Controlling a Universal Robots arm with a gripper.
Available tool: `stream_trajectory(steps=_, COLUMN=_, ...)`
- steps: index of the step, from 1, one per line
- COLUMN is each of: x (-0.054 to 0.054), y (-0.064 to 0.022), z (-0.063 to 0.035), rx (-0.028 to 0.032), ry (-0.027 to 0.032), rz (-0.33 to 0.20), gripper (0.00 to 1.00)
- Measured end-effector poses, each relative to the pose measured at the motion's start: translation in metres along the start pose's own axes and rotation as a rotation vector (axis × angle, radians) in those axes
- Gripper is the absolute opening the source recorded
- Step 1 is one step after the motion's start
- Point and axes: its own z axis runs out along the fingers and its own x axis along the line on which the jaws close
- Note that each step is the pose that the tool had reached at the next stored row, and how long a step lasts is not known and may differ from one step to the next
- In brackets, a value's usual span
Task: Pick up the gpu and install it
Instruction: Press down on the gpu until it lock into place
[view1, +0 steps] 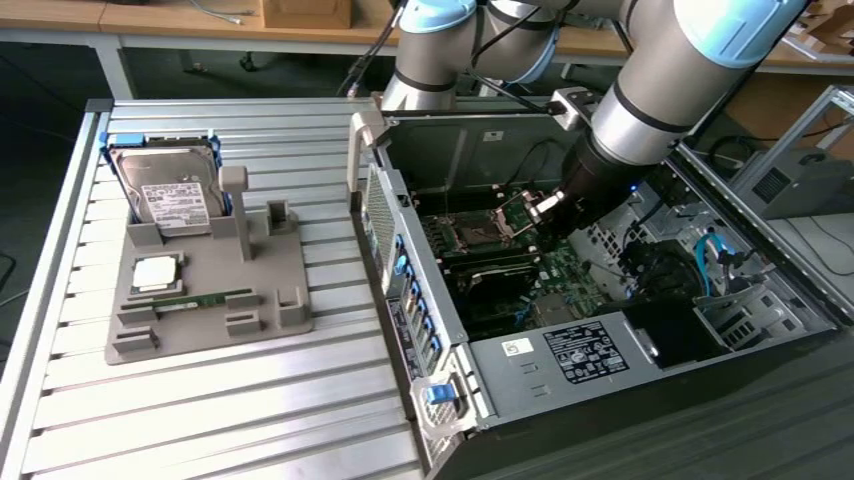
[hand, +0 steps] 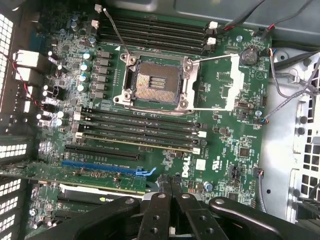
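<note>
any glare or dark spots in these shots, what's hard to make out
Exterior view: even light, a bright sheen on the slatted table, and the open case falls into shadow around the arm. Wrist view: the motherboard is evenly lit, while the tool looms dark against it.

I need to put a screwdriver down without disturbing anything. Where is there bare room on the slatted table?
The slatted table is bare between the grey parts holder and its near edge, and along the strip between the holder and the open computer case. It is crowded on the holder, with the hard drive, and inside the case, where the gripper hangs over the motherboard.
</note>
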Motion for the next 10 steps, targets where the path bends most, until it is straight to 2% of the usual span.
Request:
stream_trajectory(steps=2, x=0.0000, y=0.0000, z=0.0000, rx=-0.0003, ry=0.0019, rz=-0.016, gripper=0.10)
stream_trajectory(steps=10, x=0.0000, y=0.0000, z=0.0001, rx=-0.0040, ry=0.0199, rz=-0.165, gripper=0.10)
